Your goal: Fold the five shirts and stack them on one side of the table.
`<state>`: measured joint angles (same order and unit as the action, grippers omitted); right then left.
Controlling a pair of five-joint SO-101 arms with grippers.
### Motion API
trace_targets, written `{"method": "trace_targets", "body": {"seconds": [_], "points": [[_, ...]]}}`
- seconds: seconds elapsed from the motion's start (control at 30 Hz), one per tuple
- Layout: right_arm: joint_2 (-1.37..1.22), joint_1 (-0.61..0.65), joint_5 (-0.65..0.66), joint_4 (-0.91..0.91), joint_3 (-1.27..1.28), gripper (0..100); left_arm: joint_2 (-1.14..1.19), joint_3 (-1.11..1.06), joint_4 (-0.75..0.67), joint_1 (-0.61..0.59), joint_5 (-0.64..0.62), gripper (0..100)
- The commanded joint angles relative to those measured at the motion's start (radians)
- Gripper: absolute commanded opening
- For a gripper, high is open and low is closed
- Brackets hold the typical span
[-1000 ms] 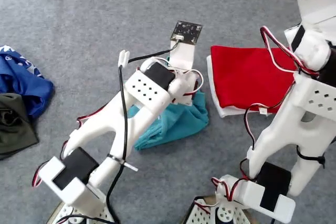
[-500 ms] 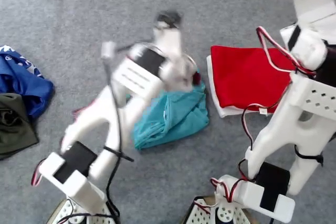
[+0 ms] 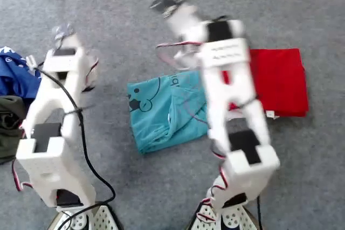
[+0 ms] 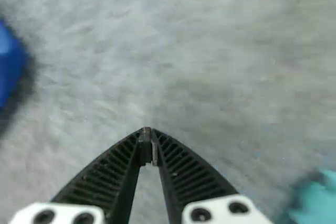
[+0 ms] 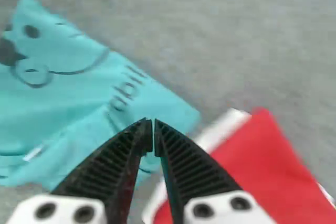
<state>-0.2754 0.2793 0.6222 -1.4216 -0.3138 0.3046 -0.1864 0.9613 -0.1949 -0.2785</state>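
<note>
A teal shirt (image 3: 167,111) lies partly folded in the middle of the grey table, its print facing up. To its right is a folded red shirt (image 3: 277,82) on top of a white one. A blue shirt (image 3: 13,76) and a dark green shirt (image 3: 8,125) are bunched at the left edge. My left gripper (image 4: 147,145) is shut and empty over bare cloth between the blue shirt (image 4: 10,72) and the teal shirt (image 4: 315,203). My right gripper (image 5: 152,129) is shut and empty above the teal shirt's (image 5: 68,114) edge, beside the red shirt (image 5: 247,177).
The left arm (image 3: 54,95) stands between the bunched shirts and the teal one. The right arm (image 3: 226,63) stretches over the gap between the teal and red shirts. Grey cloth (image 3: 108,20) covers the table; its far part and front right are bare.
The left arm has swung away from the teal shirt toward the left side. The right arm has swung in from the right edge to above the teal and red shirts.
</note>
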Motion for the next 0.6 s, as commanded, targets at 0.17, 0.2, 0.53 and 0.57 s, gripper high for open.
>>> {"method": "trace_targets", "body": {"seconds": [0.17, 0.2, 0.53, 0.57], "points": [[-0.131, 0.158, -0.017, -0.075, -0.087, 1.5, -0.003, 0.01, -0.097, -0.018, 0.141, 3], [-0.154, 0.161, -0.018, -0.078, -0.087, 1.5, -0.003, 0.01, -0.097, -0.016, 0.143, 3], [-0.277, 0.089, -0.054, -0.086, -0.101, 1.5, -0.003, 0.012, -0.1, -0.012, 0.143, 3], [-0.278, 0.075, -0.051, -0.1, -0.099, 1.5, -0.003, 0.012, -0.1, -0.012, 0.143, 3]]}}
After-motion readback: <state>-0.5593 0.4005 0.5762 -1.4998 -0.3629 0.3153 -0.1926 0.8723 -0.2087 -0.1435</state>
